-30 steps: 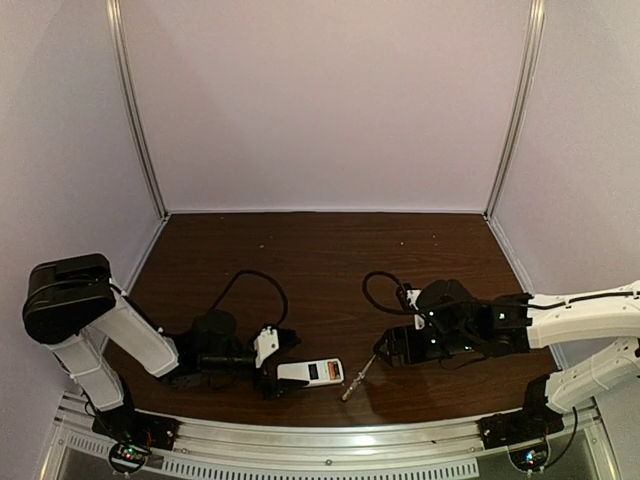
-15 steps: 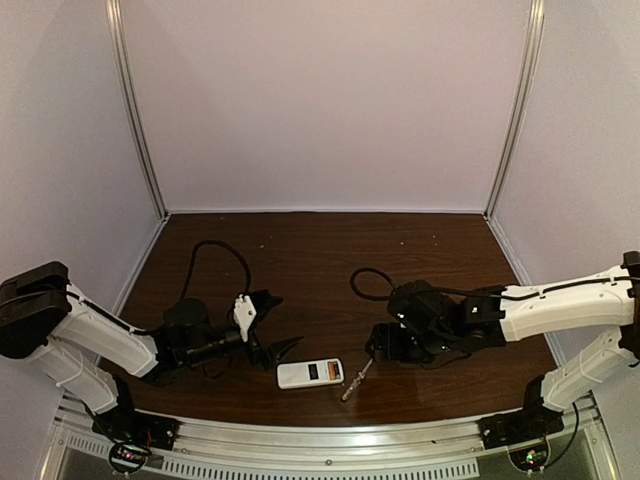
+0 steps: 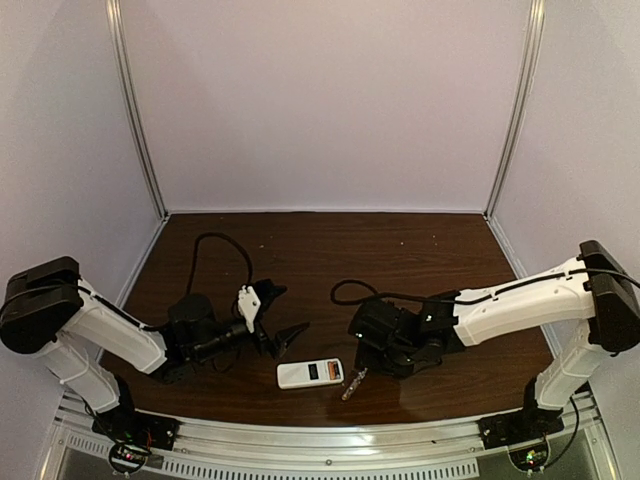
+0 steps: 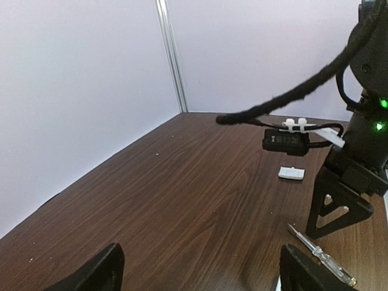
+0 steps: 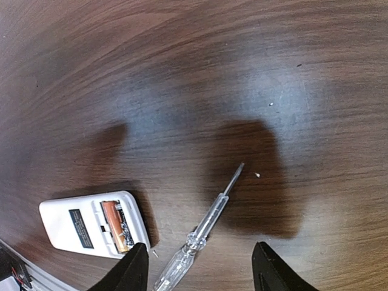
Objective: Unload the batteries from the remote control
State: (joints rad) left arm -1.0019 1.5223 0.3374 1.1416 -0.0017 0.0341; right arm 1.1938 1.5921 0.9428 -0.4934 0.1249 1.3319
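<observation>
Right claw is hovering, spread apart, over the screwdriver — the remote is lying at its 9 o'clock, orange battery showing. Left claw is gaping, empty.

dim overhead light, pale glare and soft shadows on the table, wrist views slightly blurred.

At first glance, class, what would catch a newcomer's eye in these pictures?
The white remote control lies back-up at the table's near edge, its compartment open with an orange battery showing. A clear-handled screwdriver lies beside it, below the open right gripper.
</observation>
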